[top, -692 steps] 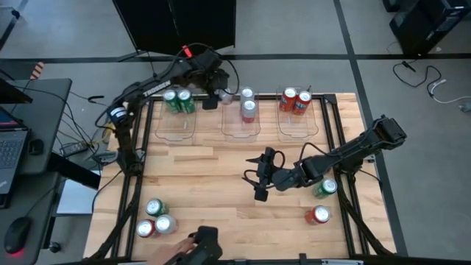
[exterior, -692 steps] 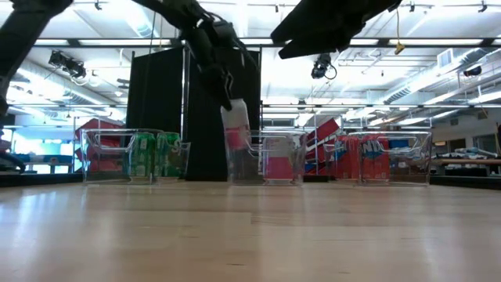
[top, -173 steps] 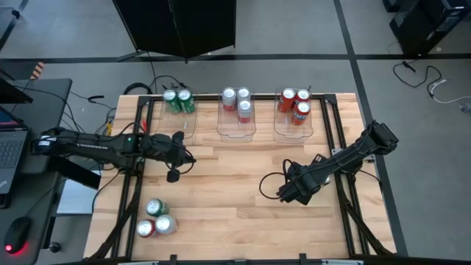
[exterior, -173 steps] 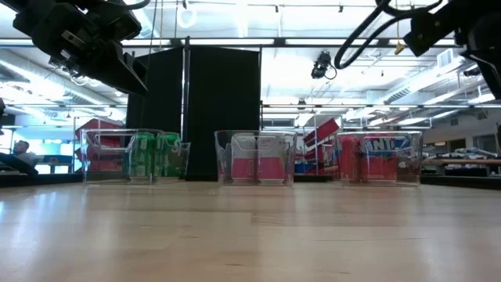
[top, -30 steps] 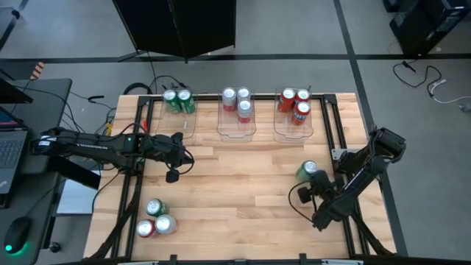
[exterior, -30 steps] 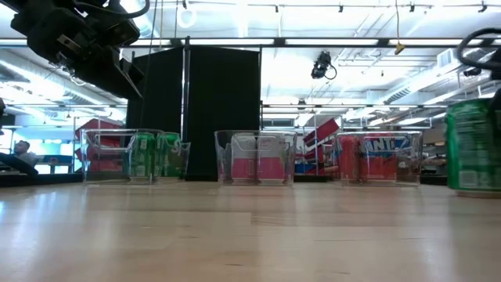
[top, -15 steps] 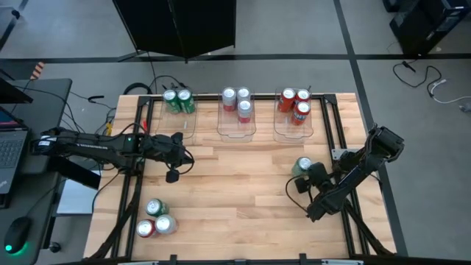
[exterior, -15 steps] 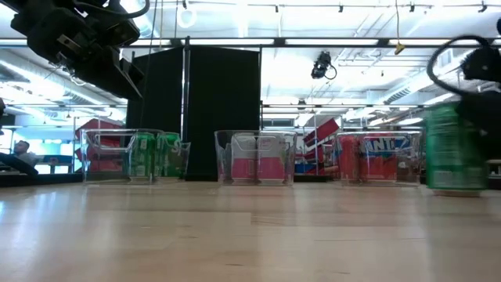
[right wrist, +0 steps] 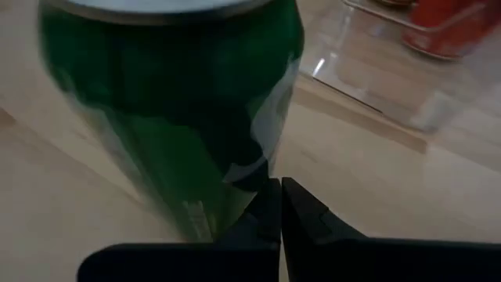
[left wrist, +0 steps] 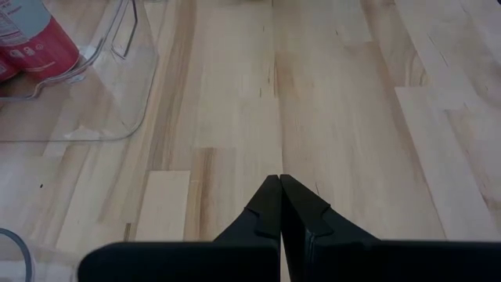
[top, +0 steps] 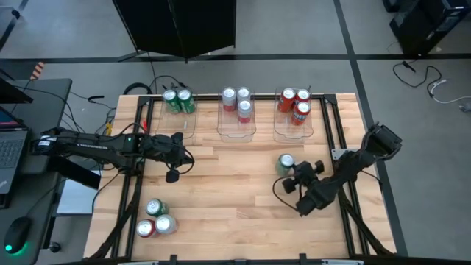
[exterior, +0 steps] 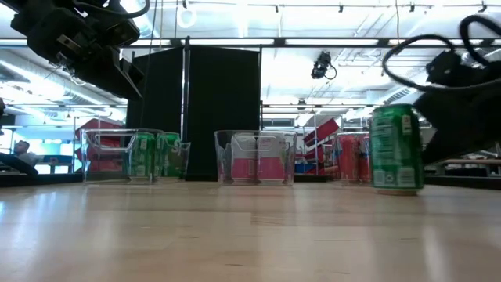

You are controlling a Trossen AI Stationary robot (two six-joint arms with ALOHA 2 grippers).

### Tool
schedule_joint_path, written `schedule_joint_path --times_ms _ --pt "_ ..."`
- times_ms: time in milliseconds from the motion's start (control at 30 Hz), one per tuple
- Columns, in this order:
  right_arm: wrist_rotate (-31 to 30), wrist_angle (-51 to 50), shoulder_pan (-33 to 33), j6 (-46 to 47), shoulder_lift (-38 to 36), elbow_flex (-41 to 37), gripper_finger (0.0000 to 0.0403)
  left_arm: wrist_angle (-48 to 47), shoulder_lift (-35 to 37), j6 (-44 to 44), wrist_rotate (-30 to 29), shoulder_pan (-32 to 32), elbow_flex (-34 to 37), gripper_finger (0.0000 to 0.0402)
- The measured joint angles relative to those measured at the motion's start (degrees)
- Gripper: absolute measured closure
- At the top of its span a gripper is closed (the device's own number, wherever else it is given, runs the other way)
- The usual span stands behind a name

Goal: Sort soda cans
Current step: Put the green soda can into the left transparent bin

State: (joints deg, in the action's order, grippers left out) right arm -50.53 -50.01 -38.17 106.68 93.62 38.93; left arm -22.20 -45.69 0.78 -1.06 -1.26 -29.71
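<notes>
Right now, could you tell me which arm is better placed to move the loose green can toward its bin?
Right. The right gripper, shut, is against the green can, which stands upright on the table. The left gripper, also shut, waits by the green bin.

The table [top: 235, 184] is pale, smooth wood planks. The 3 bins [top: 237, 125] are clear glossy plastic. The green can [exterior: 396, 149] is shiny metal.

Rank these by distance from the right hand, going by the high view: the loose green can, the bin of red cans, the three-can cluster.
From the right hand:
1. Loose green can, right beside it, toward the bins.
2. Bin of red cans, at the table's back right.
3. Three-can cluster, at the front left corner.
</notes>
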Motion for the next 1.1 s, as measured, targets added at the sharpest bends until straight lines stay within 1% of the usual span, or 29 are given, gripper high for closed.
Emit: schedule_joint_path --times_ms 200,367,467,600,733,833,900,1100 --pt "-2.76 14.07 5.6 -13.56 0.02 -2.25 0.0403 0.0 0.0 0.75 0.0 0.01 0.0 0.0401" --pt "-4.43 26.62 9.95 -27.32 0.02 -2.7 0.0403 1.25 -1.01 1.03 0.53 0.02 0.0 0.0401" --pt "-4.53 35.02 12.61 -36.33 0.02 -2.72 0.0403 3.06 -2.73 1.03 1.5 0.0 0.02 0.0401" --pt "-4.43 48.85 15.67 -49.32 0.02 -2.72 0.0403 5.46 -5.34 1.03 1.55 0.0 0.02 0.0401" --pt "-2.16 62.08 18.03 -60.24 0.02 -2.72 0.0403 7.27 -7.82 1.02 1.55 0.02 0.02 0.0401" --pt "-0.1 69.12 19.35 -65.42 0.02 -2.72 0.0403 8.79 -9.12 1.01 1.55 0.0 0.02 0.0401" --pt "1.14 72.0 20.17 -67.43 0.02 -2.72 0.0403 10.49 -9.8 1.01 1.7 0.0 0.02 0.0401" --pt "3.58 76.32 22.08 -69.42 0.02 -2.72 0.0403 12.89 -10.01 1.01 1.7 0.0 0.02 0.0401"
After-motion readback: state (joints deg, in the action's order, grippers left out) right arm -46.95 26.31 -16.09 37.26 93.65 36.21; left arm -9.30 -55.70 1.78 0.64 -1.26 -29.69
